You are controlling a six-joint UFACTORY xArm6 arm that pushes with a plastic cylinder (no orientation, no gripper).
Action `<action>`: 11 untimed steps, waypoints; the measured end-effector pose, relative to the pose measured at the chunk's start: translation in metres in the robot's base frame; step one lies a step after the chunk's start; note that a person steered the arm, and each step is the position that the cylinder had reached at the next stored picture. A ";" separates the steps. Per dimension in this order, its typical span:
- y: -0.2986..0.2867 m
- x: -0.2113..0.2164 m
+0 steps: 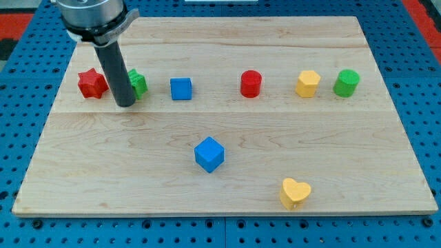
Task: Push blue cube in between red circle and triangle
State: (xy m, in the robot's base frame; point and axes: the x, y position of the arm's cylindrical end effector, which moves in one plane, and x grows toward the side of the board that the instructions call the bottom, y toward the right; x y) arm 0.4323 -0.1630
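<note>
A blue cube, turned at an angle, sits just below the board's middle. A red circle stands in the upper row, right of centre. A second blue block stands in the same row to the left of the red circle; it looks squarish and its exact shape is unclear. My tip rests on the board at the view's left, just in front of a green block that the rod partly hides. The tip is far to the upper left of the blue cube and apart from it.
A red star stands left of the rod. A yellow pentagon-like block and a green circle stand at the row's right end. A yellow heart lies near the bottom edge of the wooden board.
</note>
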 end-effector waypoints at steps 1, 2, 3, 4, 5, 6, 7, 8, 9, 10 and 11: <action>0.000 0.052; 0.042 0.110; 0.087 0.151; 0.121 0.148; 0.135 0.121; 0.154 0.100; 0.163 0.085; 0.160 0.053; 0.160 0.025; 0.160 0.002; 0.156 -0.017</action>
